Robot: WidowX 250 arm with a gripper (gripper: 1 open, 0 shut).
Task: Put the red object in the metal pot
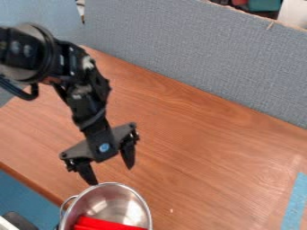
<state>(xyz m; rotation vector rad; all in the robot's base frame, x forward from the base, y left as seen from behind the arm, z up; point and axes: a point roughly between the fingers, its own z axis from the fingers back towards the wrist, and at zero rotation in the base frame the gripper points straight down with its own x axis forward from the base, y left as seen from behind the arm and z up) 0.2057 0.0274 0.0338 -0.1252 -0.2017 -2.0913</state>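
My gripper (103,159) hangs in the lower left part of the frame, pointing almost straight down at the wooden table (204,117), its two dark fingers (128,154) spread wide with nothing between them. A small blue dot shows on the black body just above the fingers. My arm (72,85) runs up and to the left from there, toward the bulky black joint at the upper left edge. Directly below my gripper, at the bottom edge of the frame, sits the metal pot (129,198), its shiny rolled rim curving just beneath my fingertips; whether the fingertips touch the rim I cannot tell, though they look just above it. Inside the pot, against its left inner wall, lies the red object (92,218), a bright red shape partly cut off by the bottom of the frame and mirrored in the steel. The table surface stretches out to the right, plain brown wood grain. Behind it, across the top of the frame, stands a grey fabric partition (192,40). A strip of light blue (295,202) shows along the lower right edge.
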